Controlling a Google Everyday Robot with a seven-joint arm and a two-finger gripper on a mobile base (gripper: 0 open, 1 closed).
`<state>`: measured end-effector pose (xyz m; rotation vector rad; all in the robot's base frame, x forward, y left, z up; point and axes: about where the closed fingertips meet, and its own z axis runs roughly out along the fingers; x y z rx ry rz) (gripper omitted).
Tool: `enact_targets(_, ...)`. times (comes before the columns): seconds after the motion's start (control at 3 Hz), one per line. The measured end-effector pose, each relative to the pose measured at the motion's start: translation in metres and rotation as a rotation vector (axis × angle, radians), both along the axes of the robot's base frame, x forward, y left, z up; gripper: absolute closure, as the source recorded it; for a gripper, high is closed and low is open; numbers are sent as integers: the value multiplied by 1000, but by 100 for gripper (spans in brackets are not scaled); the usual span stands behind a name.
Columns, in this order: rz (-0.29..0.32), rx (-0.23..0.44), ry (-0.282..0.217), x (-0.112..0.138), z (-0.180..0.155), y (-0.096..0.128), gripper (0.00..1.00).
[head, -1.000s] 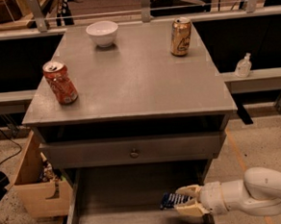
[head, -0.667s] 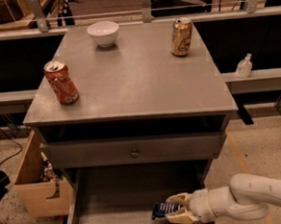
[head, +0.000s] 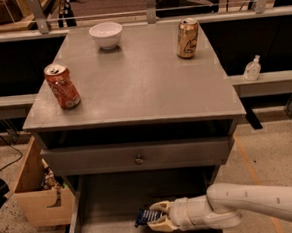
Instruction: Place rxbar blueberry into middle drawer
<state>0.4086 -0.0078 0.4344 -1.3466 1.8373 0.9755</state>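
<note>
The rxbar blueberry (head: 147,216) is a small dark navy bar with pale markings, held low inside the open middle drawer (head: 110,211), close over its bare grey floor near the front. My gripper (head: 157,216) reaches in from the right on a white arm and is shut on the bar, one finger above it and one below. The bar sticks out to the left of the fingertips.
A red soda can (head: 62,86), a gold can (head: 187,38) and a white bowl (head: 105,34) stand on the cabinet top. The closed drawer front with a round knob (head: 138,160) is just above the open drawer. A wooden box (head: 38,192) sits on the floor at left.
My gripper has moved left and slightly down inside the drawer, carrying the bar with it. Nothing on the cabinet top has moved.
</note>
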Motion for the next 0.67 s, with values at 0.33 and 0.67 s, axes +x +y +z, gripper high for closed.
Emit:
enact_targets(0.33, -55, -41, -36, 23, -13, 14, 100)
enact_targets(0.67, -62, -51, -40, 25, -15, 13, 84)
